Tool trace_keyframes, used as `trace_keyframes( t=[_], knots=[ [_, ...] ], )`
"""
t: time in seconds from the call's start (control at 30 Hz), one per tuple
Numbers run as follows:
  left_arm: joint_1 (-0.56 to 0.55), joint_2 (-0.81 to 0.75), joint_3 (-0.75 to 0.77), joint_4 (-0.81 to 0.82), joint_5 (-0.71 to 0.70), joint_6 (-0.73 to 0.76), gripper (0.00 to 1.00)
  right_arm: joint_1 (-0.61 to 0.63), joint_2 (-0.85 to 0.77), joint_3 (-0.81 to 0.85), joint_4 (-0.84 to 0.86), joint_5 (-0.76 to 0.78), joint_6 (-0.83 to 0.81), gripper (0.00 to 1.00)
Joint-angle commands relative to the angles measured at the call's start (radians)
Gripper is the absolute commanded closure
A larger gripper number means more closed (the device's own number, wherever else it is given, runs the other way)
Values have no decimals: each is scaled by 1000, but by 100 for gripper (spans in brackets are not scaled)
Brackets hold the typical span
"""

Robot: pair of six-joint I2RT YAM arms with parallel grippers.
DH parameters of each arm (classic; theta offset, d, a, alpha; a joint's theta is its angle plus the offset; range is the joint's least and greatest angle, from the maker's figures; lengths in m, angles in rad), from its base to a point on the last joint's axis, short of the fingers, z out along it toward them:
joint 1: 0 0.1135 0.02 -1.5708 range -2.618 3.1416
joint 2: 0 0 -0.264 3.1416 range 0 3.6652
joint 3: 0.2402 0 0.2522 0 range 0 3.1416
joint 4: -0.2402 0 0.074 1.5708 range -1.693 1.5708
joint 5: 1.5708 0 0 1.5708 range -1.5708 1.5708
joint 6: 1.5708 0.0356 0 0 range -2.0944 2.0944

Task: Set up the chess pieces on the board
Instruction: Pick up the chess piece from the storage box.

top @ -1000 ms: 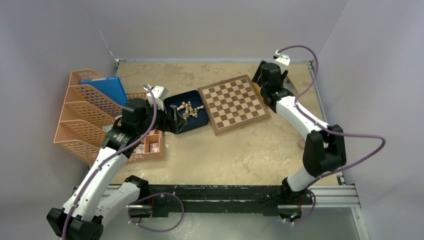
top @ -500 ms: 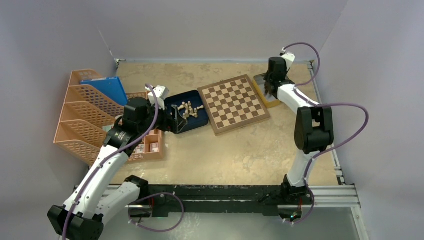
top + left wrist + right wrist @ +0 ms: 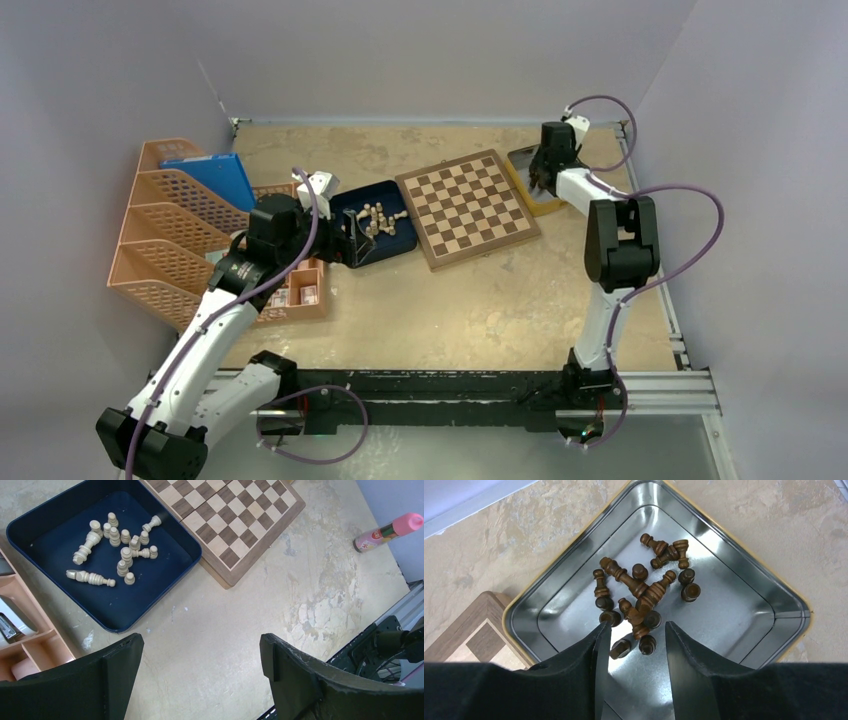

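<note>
The board (image 3: 465,208) lies bare in the middle of the table, and its corner (image 3: 479,635) shows in the right wrist view. Several dark brown chess pieces (image 3: 639,587) lie heaped in a silver tin (image 3: 734,615) at the board's right. My right gripper (image 3: 637,626) hangs low over that heap, open to a narrow gap. A few pieces lie between its fingertips, none pinched. Several cream pieces (image 3: 120,550) lie in a dark blue tray (image 3: 125,605) left of the board. My left gripper (image 3: 201,645) is wide open over bare table near the tray, holding nothing.
Orange file racks (image 3: 170,230) with a blue folder (image 3: 215,175) stand at the left. A small plastic organiser (image 3: 295,290) sits beside my left arm. A pink-capped bottle stands on the table to the right of the board.
My right arm has swung from the board's right edge out over the tin and come down toward the dark pieces, its jaws narrowing. The left arm has not moved.
</note>
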Motion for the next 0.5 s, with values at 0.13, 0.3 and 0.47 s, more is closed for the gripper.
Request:
trace_keyframes(
  t=[0.13, 0.3, 0.47],
  knots=[
    [3, 3, 6, 33, -11, 9, 13, -46, 14, 31, 57, -68, -31, 58],
    [4, 14, 9, 31, -13, 10, 14, -59, 36, 34, 63, -87, -40, 60],
    [4, 12, 8, 30, -23, 8, 14, -61, 53, 43, 63, -121, -48, 61]
  ],
)
